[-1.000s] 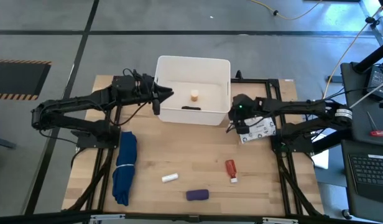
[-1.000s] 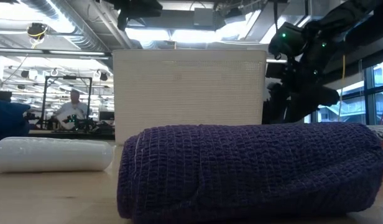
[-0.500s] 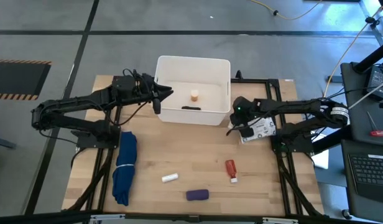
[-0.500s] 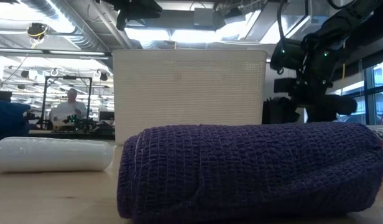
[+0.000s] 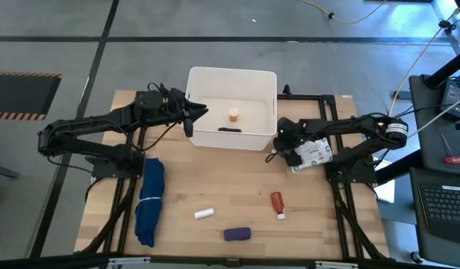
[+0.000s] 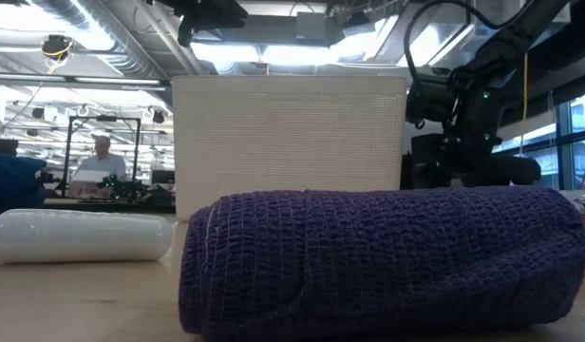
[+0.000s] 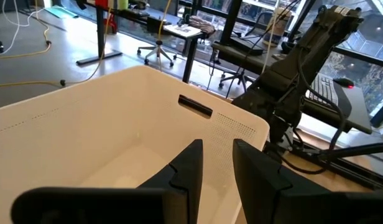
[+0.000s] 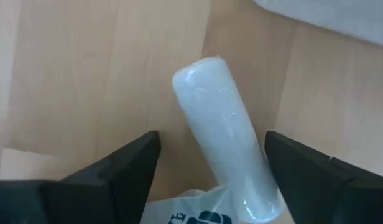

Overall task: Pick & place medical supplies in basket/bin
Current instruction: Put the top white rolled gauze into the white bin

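Observation:
The white tub point(image 5: 231, 142) stands at the table's far middle, with the orange-bodied vial point(image 5: 234, 114) and the black oblong piece point(image 5: 228, 130) lying in it. My right gripper point(image 8: 212, 140) is open, low beside the tub's near right corner point(image 5: 282, 144). Its fingers stand on either side of a white roll point(image 8: 224, 155) without touching it. That roll lies on the table, one end on a printed white packet point(image 5: 312, 155). My left gripper point(image 7: 218, 155) waits over the tub's left rim point(image 5: 191, 116), its fingers a narrow gap apart. A second white roll point(image 5: 204, 214), the red tube point(image 5: 277, 203) and the purple oblong point(image 5: 237, 234) lie near the front.
A long folded blue cloth point(image 5: 149, 200) lies along the table's left side. In the low view the purple oblong point(image 6: 387, 256) fills the foreground, with a white roll point(image 6: 79, 236) beside it and the tub point(image 6: 288, 133) behind. A person sits far off in the room point(image 6: 101, 157).
My right gripper has come down and moved a little toward the table's near edge, settling low beside the tub's near right corner over the white roll. The left arm and the items on the table have stayed where they were.

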Available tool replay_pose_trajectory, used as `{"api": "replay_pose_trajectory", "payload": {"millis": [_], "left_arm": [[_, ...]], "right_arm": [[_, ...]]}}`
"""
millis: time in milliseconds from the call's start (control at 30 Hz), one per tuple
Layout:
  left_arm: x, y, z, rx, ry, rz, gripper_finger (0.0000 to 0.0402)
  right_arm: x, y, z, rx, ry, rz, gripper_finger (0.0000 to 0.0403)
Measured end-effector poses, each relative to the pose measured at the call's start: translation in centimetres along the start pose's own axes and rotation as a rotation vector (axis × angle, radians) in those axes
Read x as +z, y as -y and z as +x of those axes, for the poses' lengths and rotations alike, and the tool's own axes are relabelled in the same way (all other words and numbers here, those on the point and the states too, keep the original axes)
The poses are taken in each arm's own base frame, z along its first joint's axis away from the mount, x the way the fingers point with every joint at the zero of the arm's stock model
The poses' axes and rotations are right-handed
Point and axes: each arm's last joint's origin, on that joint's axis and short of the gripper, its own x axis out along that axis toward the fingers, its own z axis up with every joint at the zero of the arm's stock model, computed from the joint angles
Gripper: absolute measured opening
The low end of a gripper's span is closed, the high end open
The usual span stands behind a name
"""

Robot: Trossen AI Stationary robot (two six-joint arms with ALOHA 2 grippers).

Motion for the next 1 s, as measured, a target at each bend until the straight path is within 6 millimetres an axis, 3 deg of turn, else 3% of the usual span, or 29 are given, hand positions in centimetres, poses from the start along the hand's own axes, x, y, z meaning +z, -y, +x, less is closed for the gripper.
{"api": "replay_pose_trajectory", "payload": {"millis": [667, 800, 1000], "left_arm": [[-0.1, 0.0, 0.0, 0.001, -0.006, -0.015, 0.0082], [-0.1, 0.0, 0.0, -0.008, -0.007, -0.015, 0.0082], [0.0, 0.3, 0.1, -0.083, -0.008, -0.002, 0.0084]], "right_arm": [[0.6, 0.3, -1.1, 0.003, -0.050, 0.057, 0.0071], [1.0, 0.4, -2.2, 0.001, -0.033, 0.053, 0.0053], [0.7, -0.4, -5.1, -0.025, 0.025, 0.054, 0.0061]]}}
